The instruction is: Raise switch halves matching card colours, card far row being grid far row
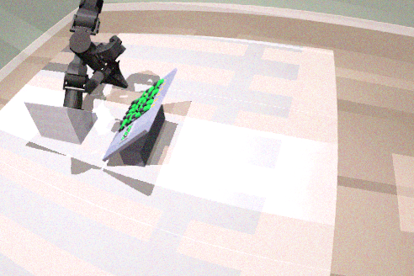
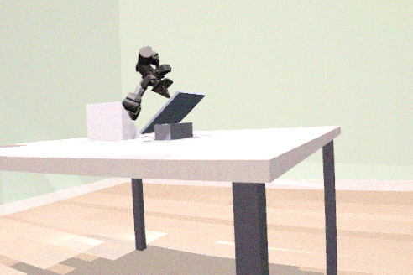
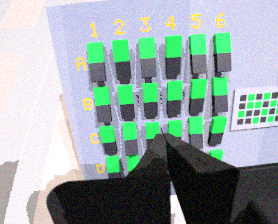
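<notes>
The tilted blue panel [image 1: 113, 150] [image 2: 180, 107] [image 3: 67, 30] carries rows A to D of green and dark grey switches, in columns 1 to 6. In the wrist view, switch A1 [image 3: 96, 62] and switch A3 [image 3: 147, 57] show lighter grey near halves than switch A2 [image 3: 121, 61]; which halves are raised is hard to tell. The small card [image 1: 126, 133] [image 3: 234, 112] shows green and dark squares and is cut off at the wrist view's right edge. My gripper [image 1: 126, 87] [image 2: 169, 96] [image 3: 162, 139] is shut and empty, off the panel's surface, and hides much of row D and part of row C.
A dark block [image 1: 155, 134] [image 2: 174, 132] supports the panel from behind. A pale box [image 1: 56, 123] [image 2: 105, 121] stands beside the arm's base. All stand on the pale table [image 1: 236, 172] [image 2: 210, 150].
</notes>
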You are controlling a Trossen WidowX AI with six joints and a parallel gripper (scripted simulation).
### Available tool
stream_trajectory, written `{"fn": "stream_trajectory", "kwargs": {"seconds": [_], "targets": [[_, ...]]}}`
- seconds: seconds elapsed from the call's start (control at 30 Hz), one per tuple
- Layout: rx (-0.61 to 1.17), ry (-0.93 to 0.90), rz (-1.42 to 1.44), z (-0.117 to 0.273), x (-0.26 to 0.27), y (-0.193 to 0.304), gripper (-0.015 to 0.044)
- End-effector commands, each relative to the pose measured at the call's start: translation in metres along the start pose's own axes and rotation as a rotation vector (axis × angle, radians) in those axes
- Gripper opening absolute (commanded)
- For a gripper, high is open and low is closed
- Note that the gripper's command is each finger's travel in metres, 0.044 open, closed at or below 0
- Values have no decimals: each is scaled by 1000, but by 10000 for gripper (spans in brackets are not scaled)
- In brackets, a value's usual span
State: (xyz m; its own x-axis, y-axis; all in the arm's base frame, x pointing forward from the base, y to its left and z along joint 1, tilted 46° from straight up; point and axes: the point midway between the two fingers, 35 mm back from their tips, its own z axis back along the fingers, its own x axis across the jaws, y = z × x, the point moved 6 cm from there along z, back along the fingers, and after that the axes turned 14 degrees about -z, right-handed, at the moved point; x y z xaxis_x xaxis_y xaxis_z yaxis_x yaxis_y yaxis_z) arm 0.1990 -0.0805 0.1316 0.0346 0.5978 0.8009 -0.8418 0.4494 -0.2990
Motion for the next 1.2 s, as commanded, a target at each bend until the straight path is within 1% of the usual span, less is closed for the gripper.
{"fn": "stream_trajectory", "kwargs": {"seconds": [0.0, 0.07, 0.2, 0.3, 0.37, 0.57, 0.67, 1.17], "targets": [[1, -8, 1, 4, -8, -11, 0], [1, -8, 2, 4, -16, -22, 0], [3, -7, 2, 2, -17, -23, 0], [21, -3, 3, -24, -17, -25, 0], [25, -3, 3, -31, -16, -26, 0], [25, -3, 3, -32, -16, -26, 0], [24, -4, 3, -40, -15, -25, 0], [24, -4, 3, -55, -15, -26, 0]]}}
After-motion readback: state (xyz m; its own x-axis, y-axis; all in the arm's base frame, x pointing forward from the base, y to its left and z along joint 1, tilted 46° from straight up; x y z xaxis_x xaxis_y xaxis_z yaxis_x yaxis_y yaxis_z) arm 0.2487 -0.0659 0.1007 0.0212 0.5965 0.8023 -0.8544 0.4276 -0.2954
